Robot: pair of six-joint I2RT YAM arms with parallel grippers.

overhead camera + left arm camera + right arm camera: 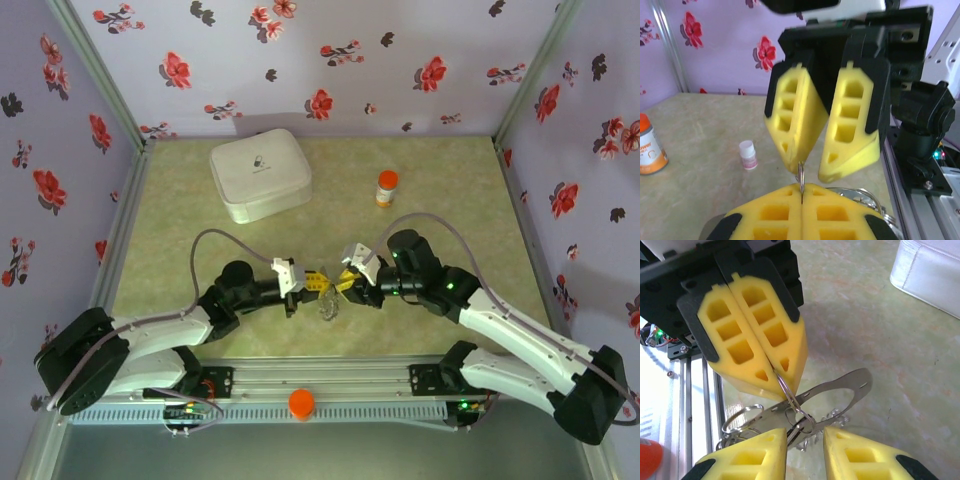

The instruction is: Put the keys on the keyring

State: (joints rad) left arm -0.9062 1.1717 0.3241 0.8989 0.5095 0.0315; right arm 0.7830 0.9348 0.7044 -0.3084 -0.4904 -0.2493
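The green table (450, 200) carries a white zipped case (260, 175) at back left. Mid-table the grippers meet tip to tip: the left gripper (801, 192) is pressed together, the right gripper (805, 440) spread. An orange-capped pill bottle (387, 188) stands behind them. Silver keys (860, 384) bunch at the right fingers' gap (touching or not, I cannot tell), linked to the thin wire keyring (801, 174) that the left gripper pinches

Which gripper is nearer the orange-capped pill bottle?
Right. In the top view the right gripper is below-left of the pill bottle; the left gripper is further left.
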